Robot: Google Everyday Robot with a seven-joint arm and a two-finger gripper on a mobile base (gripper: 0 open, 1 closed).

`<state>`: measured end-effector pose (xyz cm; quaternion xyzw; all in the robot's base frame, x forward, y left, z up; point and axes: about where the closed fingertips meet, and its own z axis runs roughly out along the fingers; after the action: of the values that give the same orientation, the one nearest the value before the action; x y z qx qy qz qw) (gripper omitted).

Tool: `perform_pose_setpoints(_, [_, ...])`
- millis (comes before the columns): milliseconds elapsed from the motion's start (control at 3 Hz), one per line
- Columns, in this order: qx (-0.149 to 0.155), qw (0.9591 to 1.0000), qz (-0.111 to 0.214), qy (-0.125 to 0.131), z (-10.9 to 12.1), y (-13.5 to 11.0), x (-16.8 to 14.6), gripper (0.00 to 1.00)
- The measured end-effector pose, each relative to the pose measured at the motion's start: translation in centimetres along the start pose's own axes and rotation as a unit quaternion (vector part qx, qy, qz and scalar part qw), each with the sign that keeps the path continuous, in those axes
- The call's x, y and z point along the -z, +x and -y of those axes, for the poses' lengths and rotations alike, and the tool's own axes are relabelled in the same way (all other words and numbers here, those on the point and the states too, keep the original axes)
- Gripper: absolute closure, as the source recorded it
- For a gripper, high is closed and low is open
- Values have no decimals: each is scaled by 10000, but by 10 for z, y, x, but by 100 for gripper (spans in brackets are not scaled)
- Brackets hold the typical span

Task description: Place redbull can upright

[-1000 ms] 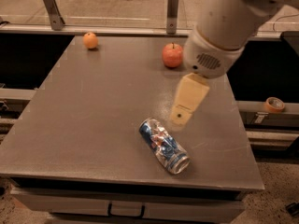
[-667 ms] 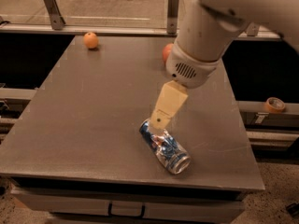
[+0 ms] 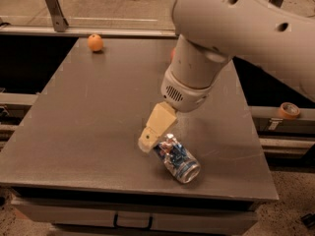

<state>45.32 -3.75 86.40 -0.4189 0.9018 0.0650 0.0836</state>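
Observation:
The redbull can [image 3: 176, 159], dented, blue and silver with red markings, lies on its side near the front edge of the grey table [image 3: 88, 112]. Its silver end points to the front right. My gripper [image 3: 148, 142] hangs from the big white arm [image 3: 206, 58] and has come down at the can's upper-left end, touching or almost touching it. The can rests on the table and is not lifted.
An orange [image 3: 95, 43] sits at the table's back left. A sliver of the red apple [image 3: 172, 53] shows behind the arm at the back. A roll of tape [image 3: 288, 110] lies on a rail to the right, off the table.
The arm has swung left and down, bringing the gripper from beside the can's right to its upper-left end. The arm now covers the apple. The can has not moved.

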Motion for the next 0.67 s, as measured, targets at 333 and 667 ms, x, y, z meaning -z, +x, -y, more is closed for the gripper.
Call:
perform_pose_setpoints(333, [-293, 9995, -69, 8, -15, -1, -19, 0])
perform_pose_setpoints(667, [-412, 9991, -120, 40, -25, 2, -37, 17])
